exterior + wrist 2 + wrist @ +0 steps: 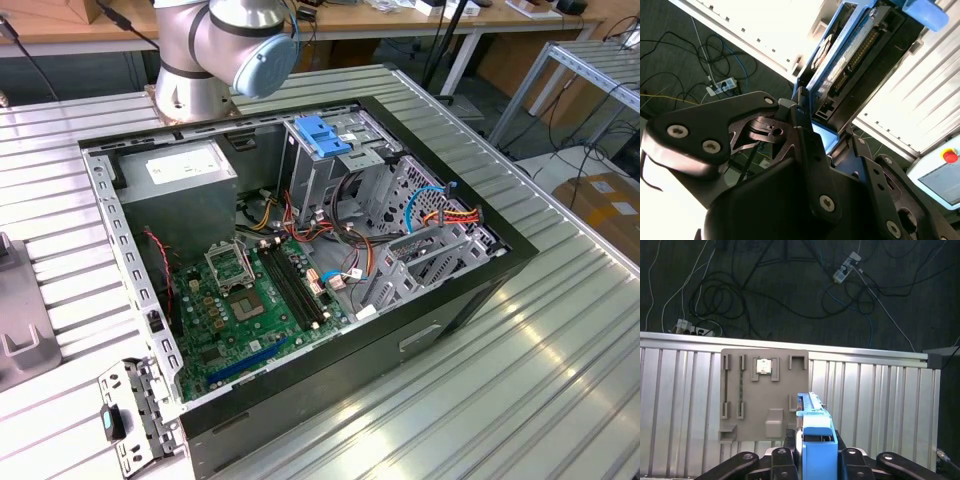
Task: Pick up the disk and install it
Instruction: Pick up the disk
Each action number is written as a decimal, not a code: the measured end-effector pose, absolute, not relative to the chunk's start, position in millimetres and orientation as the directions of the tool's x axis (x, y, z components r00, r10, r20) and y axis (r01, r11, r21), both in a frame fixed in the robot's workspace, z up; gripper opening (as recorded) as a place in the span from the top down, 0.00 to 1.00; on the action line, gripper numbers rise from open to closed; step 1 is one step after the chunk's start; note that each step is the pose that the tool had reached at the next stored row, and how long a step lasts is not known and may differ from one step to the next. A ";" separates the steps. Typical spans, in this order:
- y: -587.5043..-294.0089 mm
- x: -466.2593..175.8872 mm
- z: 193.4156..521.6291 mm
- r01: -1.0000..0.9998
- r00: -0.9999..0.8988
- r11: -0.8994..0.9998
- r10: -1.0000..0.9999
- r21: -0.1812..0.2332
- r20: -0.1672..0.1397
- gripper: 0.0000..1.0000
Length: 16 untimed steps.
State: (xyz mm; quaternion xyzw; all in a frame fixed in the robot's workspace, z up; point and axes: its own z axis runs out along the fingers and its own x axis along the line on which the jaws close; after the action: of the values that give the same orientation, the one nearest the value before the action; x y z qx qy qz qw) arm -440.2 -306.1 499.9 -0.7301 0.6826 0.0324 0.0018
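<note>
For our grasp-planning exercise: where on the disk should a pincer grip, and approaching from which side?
Take one short end of the disk, a finger on each broad flat face, coming end-on along its length. It is thin and flat, so those parallel faces likely seat best. In the first wrist view the pincer seems to hold it so.

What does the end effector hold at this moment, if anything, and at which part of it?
It holds the disk at one end. In the first wrist view the end effector clamps the light-blue frame from both sides.
</note>
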 end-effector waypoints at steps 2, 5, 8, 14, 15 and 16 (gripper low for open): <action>-306.1 -431.9 500.0 -0.997 0.066 -0.068 -0.997 0.042 -0.050 0.63; -306.1 -422.6 499.9 -0.997 0.066 -0.068 -0.997 0.042 -0.050 0.63; -306.1 -421.0 499.9 -0.997 0.066 -0.068 -0.997 0.042 -0.050 0.63; -306.1 -417.8 499.9 -0.997 0.066 -0.068 -0.997 0.042 -0.050 0.63; -306.1 -417.3 499.9 -0.997 0.066 -0.068 -0.997 0.042 -0.050 0.63; -306.1 -416.5 500.0 -0.997 0.066 -0.068 -0.997 0.042 -0.050 0.63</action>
State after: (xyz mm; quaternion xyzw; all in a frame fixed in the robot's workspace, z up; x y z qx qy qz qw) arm -416.5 -306.1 500.0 -0.7301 0.6826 0.0325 0.0018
